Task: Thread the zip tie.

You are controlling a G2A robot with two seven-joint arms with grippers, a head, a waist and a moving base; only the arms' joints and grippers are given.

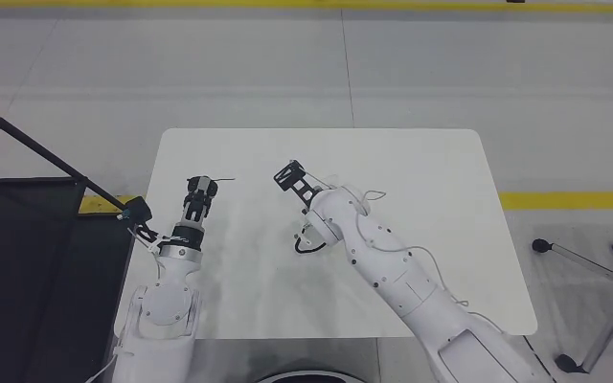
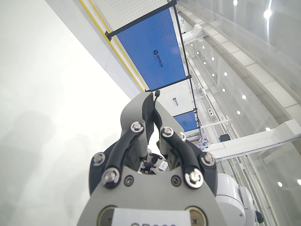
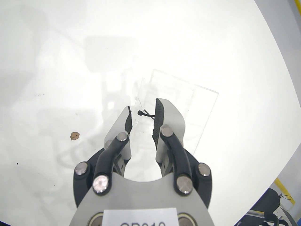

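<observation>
My left gripper (image 1: 202,184) (image 2: 150,98) hovers over the left part of the white table (image 1: 412,172), shut on a black zip tie (image 2: 154,116). The tie's head (image 2: 157,93) pokes out past the fingertips, and its thin strap (image 1: 225,179) points toward the right arm. My right gripper (image 1: 289,173) (image 3: 143,105) is near the table's middle, open. Between its fingers I see a second short black tie (image 3: 145,114) with a small head, running to one pad (image 3: 158,114), above a clear plastic plate (image 3: 188,109). Whether that tie rests on the plate I cannot tell.
A black fabric panel on a dark frame (image 1: 43,259) stands off the table's left edge. A small brown speck (image 3: 74,135) lies on the tabletop. The right half of the table (image 1: 441,239) is bare. A dark stand (image 1: 565,254) is on the floor at right.
</observation>
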